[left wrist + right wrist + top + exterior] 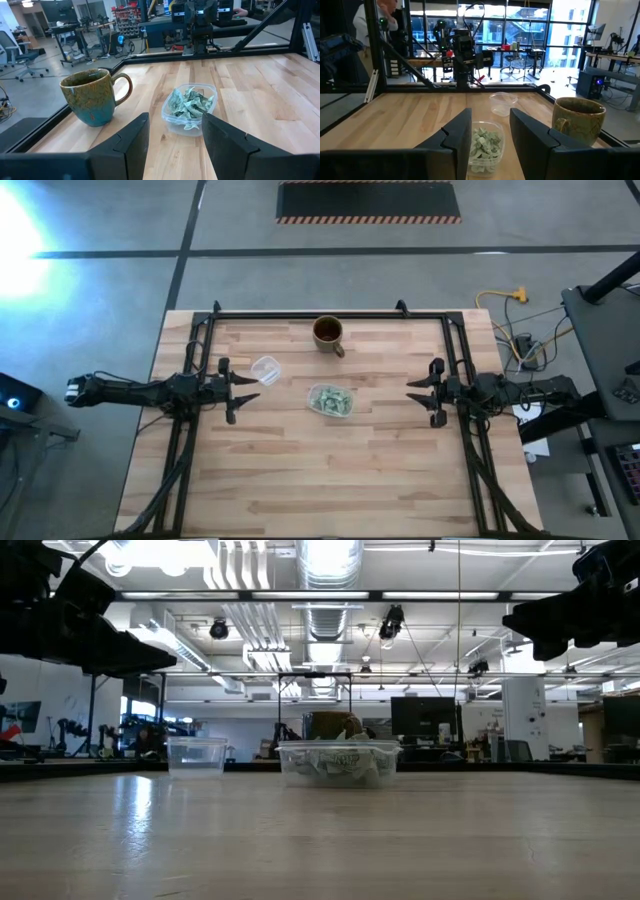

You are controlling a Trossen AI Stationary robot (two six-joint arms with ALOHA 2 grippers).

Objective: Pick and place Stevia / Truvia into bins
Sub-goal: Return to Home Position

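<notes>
The clear shallow tub (329,401) stands mid-table on its base, with a heap of pale green-and-white sachets (190,104) lying inside it. It also shows in the low view (338,762) and the right wrist view (485,142). My left gripper (245,387) hovers open to the tub's left, fingers pointing toward it (175,135). My right gripper (415,392) hovers open to the tub's right, also pointing at it (490,132). Both are well above the table in the low view, the left gripper (120,650) and the right gripper (545,625). I see no sachet outside the tub.
A brown mug (328,332) stands near the table's far edge, behind the tub. A smaller empty clear cup (265,369) sits between the left gripper and the tub, slightly farther back. A black frame (330,314) borders the table. A person (375,20) stands beyond the table.
</notes>
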